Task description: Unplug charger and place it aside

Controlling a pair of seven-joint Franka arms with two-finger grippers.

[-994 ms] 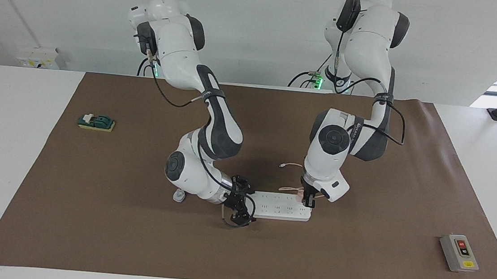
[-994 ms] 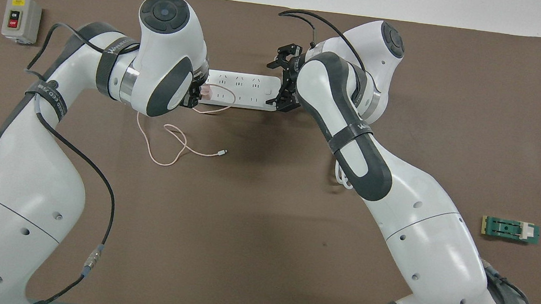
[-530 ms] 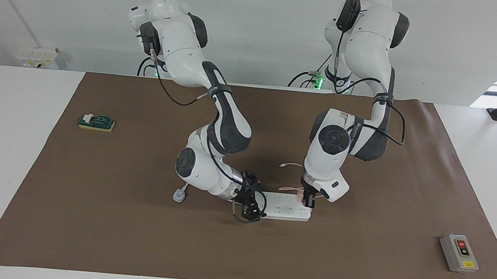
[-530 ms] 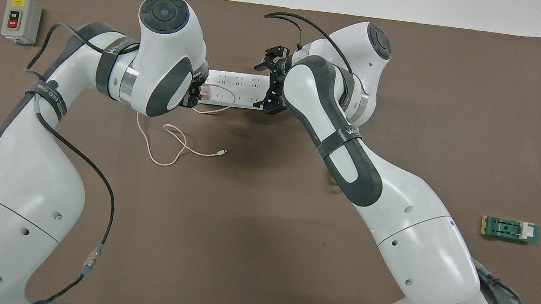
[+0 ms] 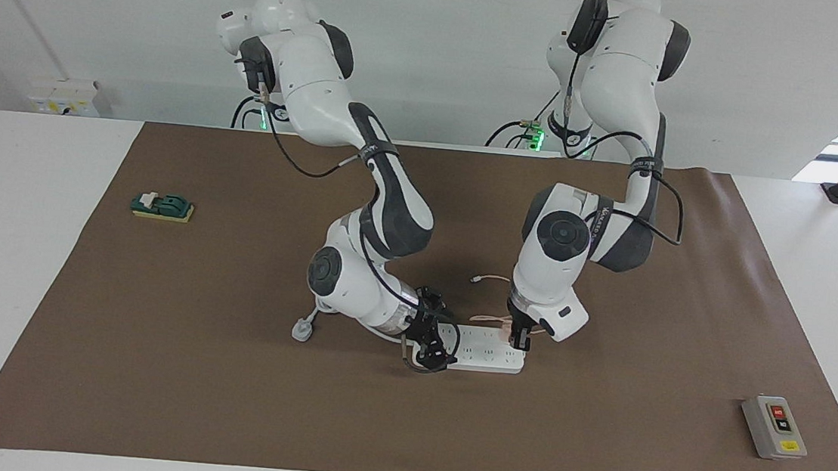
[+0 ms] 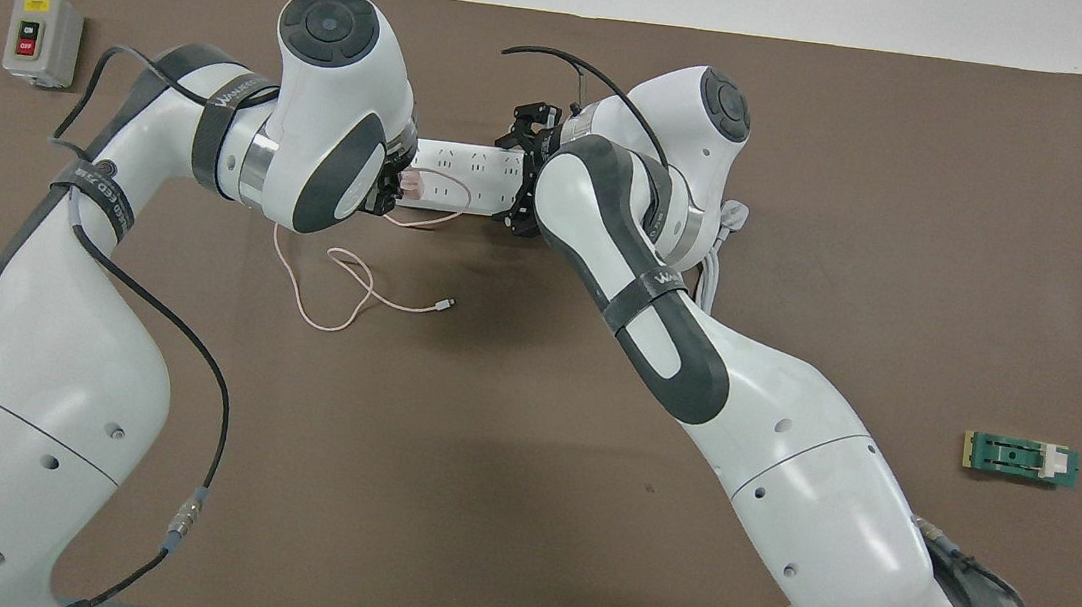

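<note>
The pale pink charger (image 5: 506,333) (image 6: 413,187) sits plugged into the end of the white power strip (image 5: 486,352) (image 6: 461,181) toward the left arm's end of the table. My left gripper (image 5: 520,341) (image 6: 394,194) comes down on it and is shut on the charger. Its thin pink cable (image 6: 333,294) loops over the mat nearer the robots and ends in a small white connector (image 6: 443,304). My right gripper (image 5: 436,348) (image 6: 519,176) is open, low over the strip's other end, with one finger on each long side.
The strip's thick white cord and plug (image 5: 302,329) (image 6: 731,219) lie by the right arm's wrist. A grey box with red and black buttons (image 5: 774,427) (image 6: 43,40) sits toward the left arm's end. A green block (image 5: 162,206) (image 6: 1021,460) lies toward the right arm's end.
My right gripper has slid along the power strip toward the charger, staying open. The left gripper, the charger and the cable have not moved.
</note>
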